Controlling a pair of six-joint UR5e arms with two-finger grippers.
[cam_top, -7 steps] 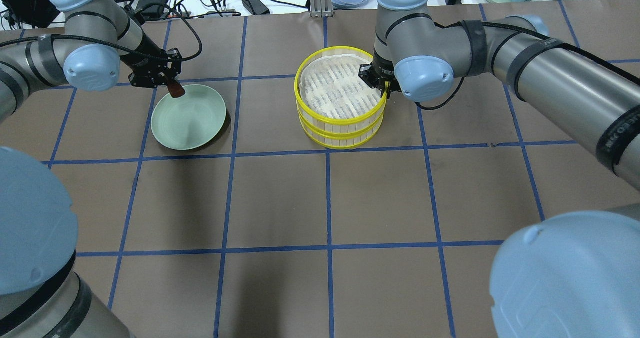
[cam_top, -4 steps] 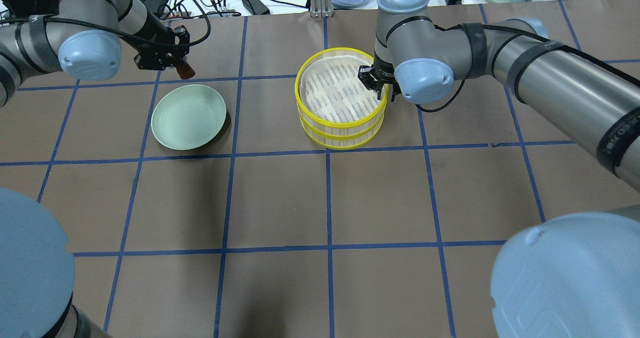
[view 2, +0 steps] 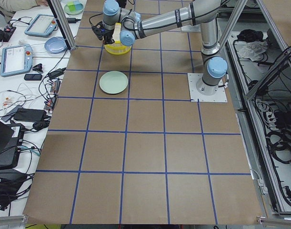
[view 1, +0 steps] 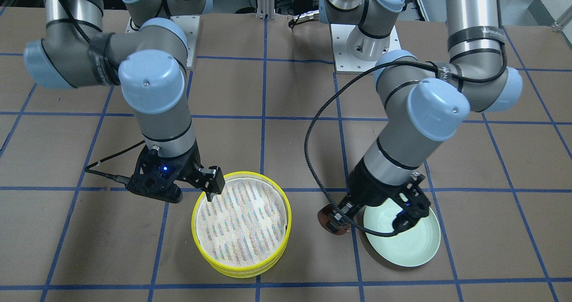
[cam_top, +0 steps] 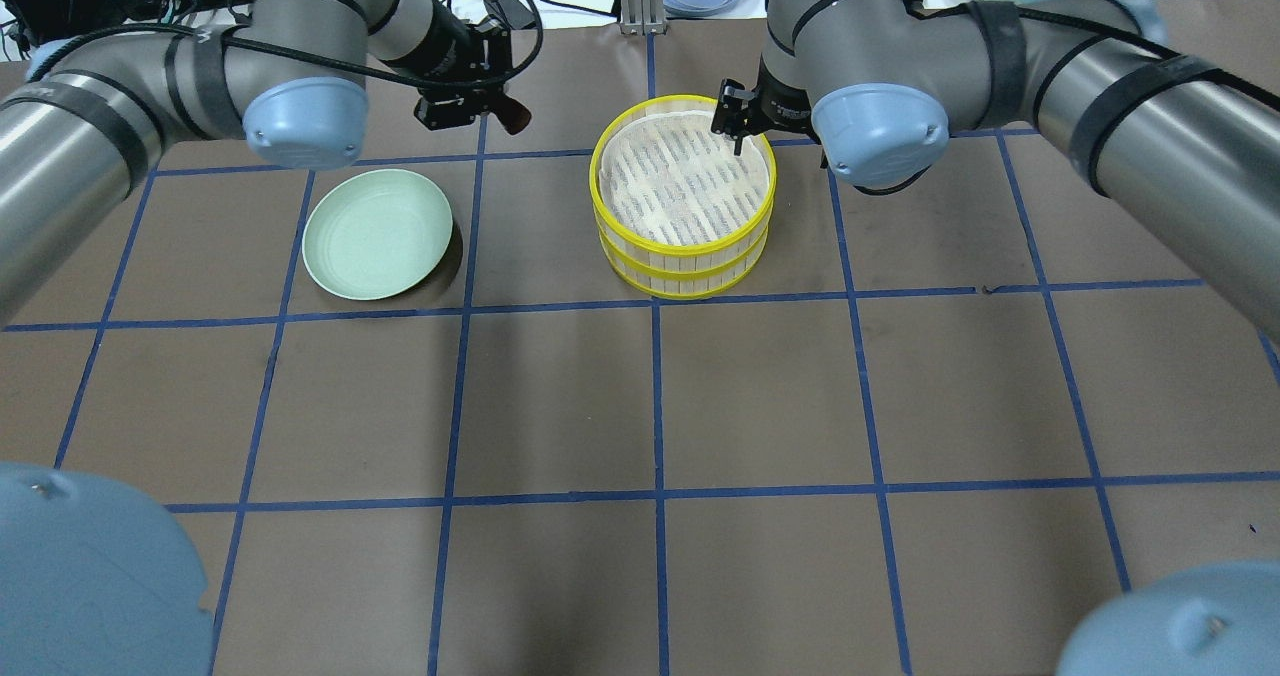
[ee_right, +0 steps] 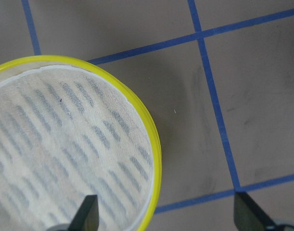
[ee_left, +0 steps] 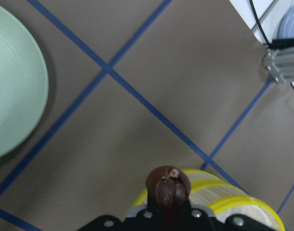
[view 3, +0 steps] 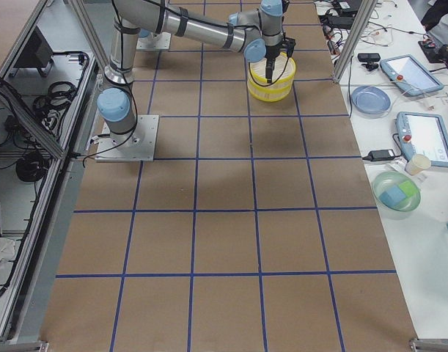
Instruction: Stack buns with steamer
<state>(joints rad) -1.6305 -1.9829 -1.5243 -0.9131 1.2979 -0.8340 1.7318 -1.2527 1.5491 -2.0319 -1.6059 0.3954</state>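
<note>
A table (cam_top: 760, 396) covered in brown paper and gridded with blue tape (cam_top: 655, 396) fills the scene. Past its far edge runs a white bench (view 3: 429, 242) with cables, two tablets (view 3: 418, 136) and a blue dish (view 3: 369, 97). A metal-framed cell with cable bundles stands behind the robot. A pale green plate (cam_top: 375, 236) lies on the table, below and to the outer side of the left gripper (cam_top: 497, 106). The steamer (cam_top: 685, 256), two yellow-rimmed tiers stacked one on the other, stands on the gripper's inner side, just beside it in the wrist view. Nothing lies between that gripper and the steamer. The left gripper is in the air, pinching the dark bun (ee_left: 168, 184) at its fingertips, and the bun's rounded end sticks out past them. The right gripper (ee_right: 168, 211) hangs over the far rim of the top tier with its fingers (ee_right: 88, 214) spread wide. One is over the white cloth floor and the other over bare table outside the rim, and they touch nothing.
</note>
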